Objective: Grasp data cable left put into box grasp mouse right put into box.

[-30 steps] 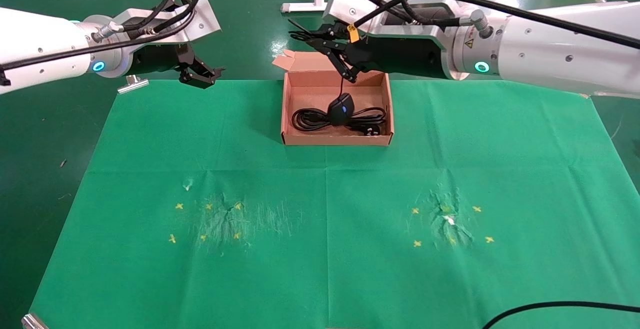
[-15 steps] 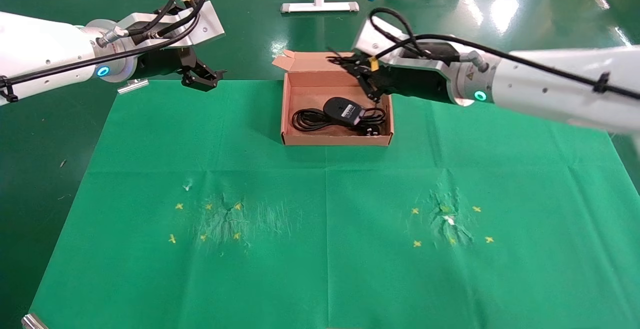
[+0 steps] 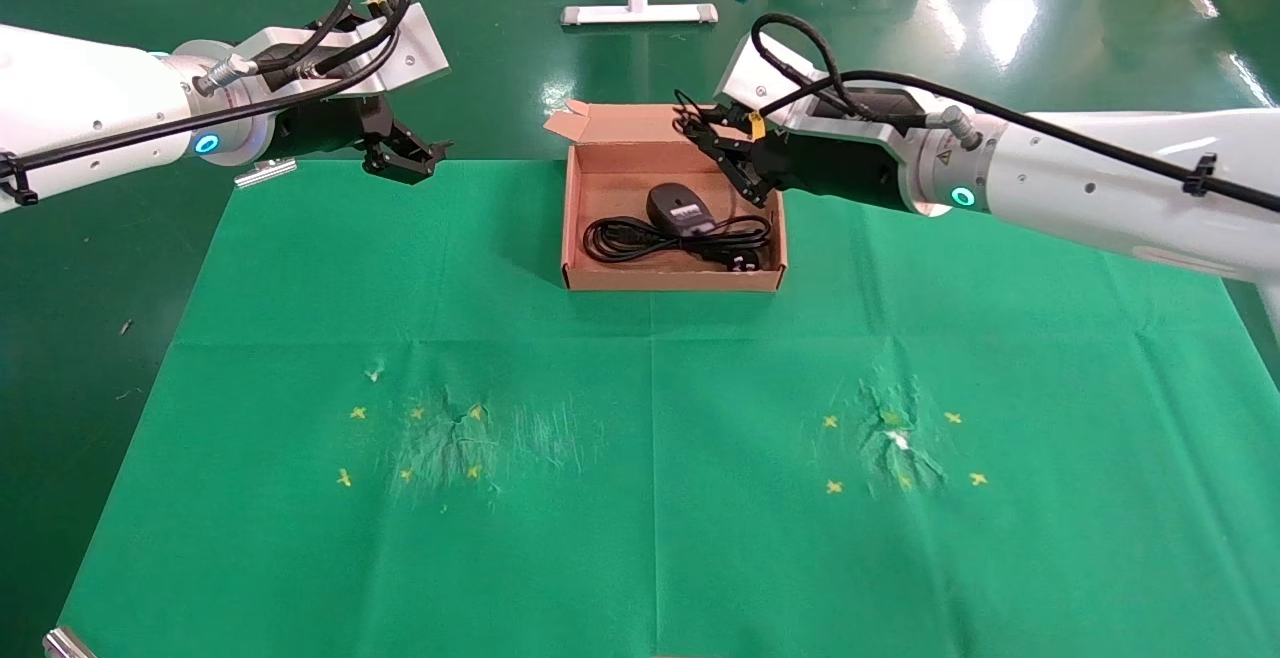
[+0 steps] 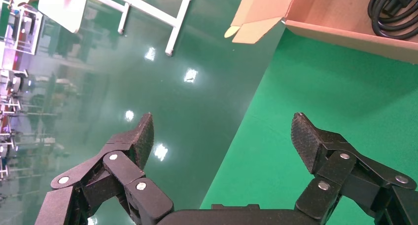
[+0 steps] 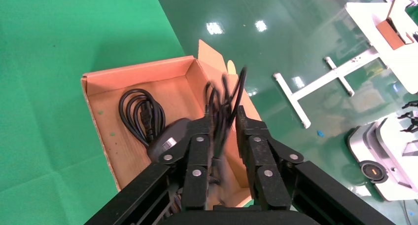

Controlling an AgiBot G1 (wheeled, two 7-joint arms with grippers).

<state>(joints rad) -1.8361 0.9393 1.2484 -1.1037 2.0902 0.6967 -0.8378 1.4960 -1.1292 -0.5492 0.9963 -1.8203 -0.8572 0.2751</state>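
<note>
The brown cardboard box [image 3: 574,228] stands at the far middle of the green cloth. The data cable [image 3: 632,238] lies coiled inside it. The mouse [image 3: 678,210] lies in the box on the coil, white label up. My right gripper [image 3: 725,153] hovers over the box's far right corner. Its jaws stand a little apart, with the mouse's thin cord [image 5: 227,94] bunched loosely between them. The right wrist view shows this gripper [image 5: 226,114], the mouse [image 5: 167,138], the data cable [image 5: 140,109] and the box [image 5: 138,69]. My left gripper [image 3: 405,153] is open and empty at the cloth's far left edge; the left wrist view [image 4: 222,131] shows it too.
A metal clip [image 3: 265,171] sits at the cloth's far left corner. A white stand base [image 3: 640,13] is on the floor behind the box. Yellow crosses [image 3: 358,412] mark two worn patches nearer me.
The mouse hung by its cord from my right gripper over the box; it now lies in the box. My right gripper has dropped and moved right. The left arm barely moved.
</note>
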